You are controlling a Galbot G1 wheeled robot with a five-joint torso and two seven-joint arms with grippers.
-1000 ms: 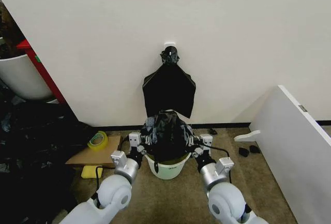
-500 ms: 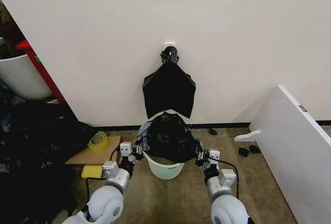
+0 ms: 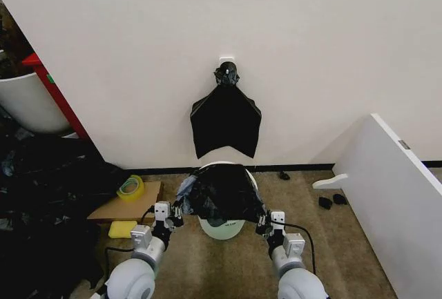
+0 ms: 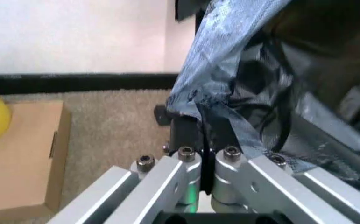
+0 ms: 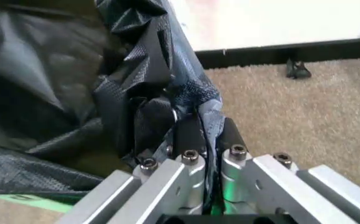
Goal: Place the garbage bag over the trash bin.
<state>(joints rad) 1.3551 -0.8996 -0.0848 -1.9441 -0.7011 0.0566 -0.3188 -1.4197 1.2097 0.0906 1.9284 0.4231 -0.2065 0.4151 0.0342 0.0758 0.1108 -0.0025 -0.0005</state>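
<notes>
Both the left hand (image 3: 177, 213) and right hand (image 3: 263, 224) were clamped on the garbage bag (image 3: 219, 192), stretched over the trash bin (image 3: 222, 229); next, its edge likely needed drawing below the rim.

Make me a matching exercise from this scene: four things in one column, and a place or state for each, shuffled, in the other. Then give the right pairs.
Things:
1. garbage bag
2. trash bin
3. roll of yellow tape
4. knotted bundle of black bags

Places or states:
A. hanging on the wall above the bin
B. lying on the flat cardboard at the robot's left
C. stretched between the left gripper and right gripper, both clamped on its edge
D. standing on the carpet by the wall, its top covered by black plastic

Pairs: 1-C, 2-D, 3-B, 4-A
</notes>
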